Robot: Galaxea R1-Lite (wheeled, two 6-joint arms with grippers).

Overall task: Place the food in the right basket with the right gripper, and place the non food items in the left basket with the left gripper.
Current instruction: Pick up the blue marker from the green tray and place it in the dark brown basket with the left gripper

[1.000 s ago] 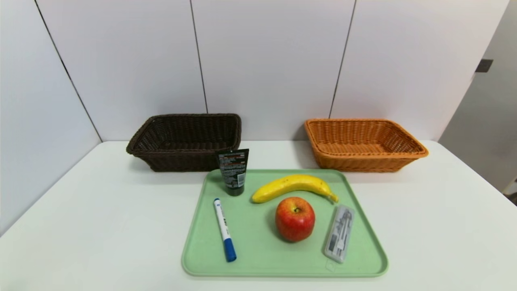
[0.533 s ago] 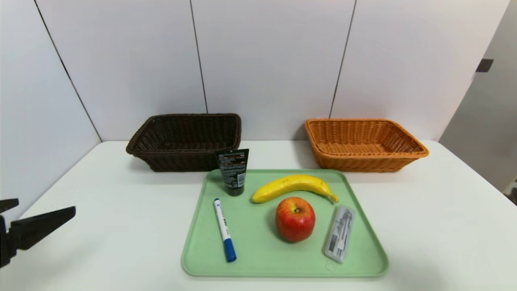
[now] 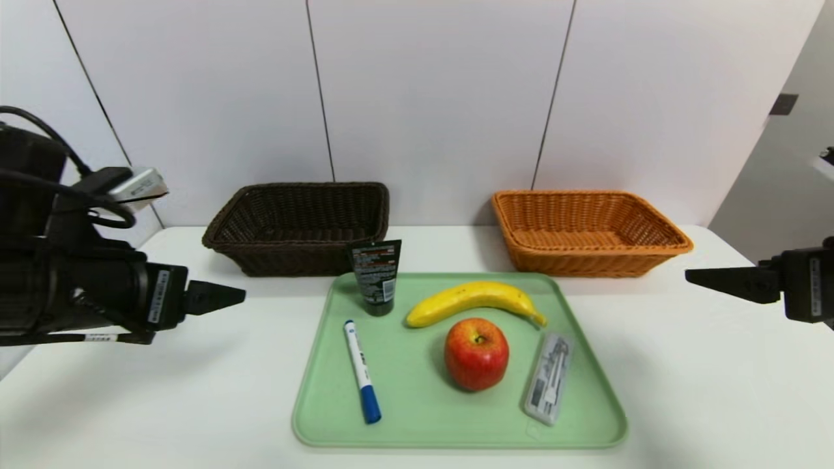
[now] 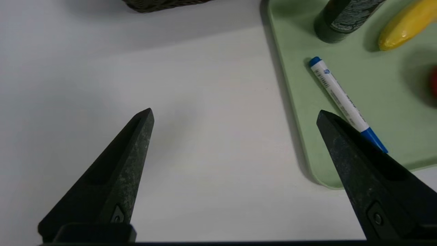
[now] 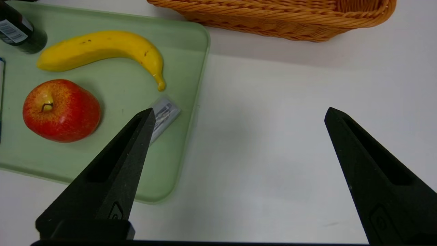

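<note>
- Left of the green tray point(image 3: 589, 391), the left tool point(image 4: 235, 116) hung with jaws wide apart, gripping nothing.
- On the tray lay the marker point(image 3: 361, 370), tube point(image 3: 376, 277), banana point(image 3: 472, 301), apple point(image 3: 475, 352) and case point(image 3: 548, 378); both baskets point(image 3: 296, 225) point(image 3: 586, 228) stood behind it.
- Right of the tray, the right tool point(image 5: 239, 112) hung equally wide.
- No pick had begun, I judged; next, each had to reach inward.

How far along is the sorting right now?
Done: nothing. The dark basket and orange basket hold no items. In hand: nothing; the left hand and right hand hang open above the table either side of the green tray. Left: banana and apple to the orange basket; marker, black tube and clear case to the dark one.
</note>
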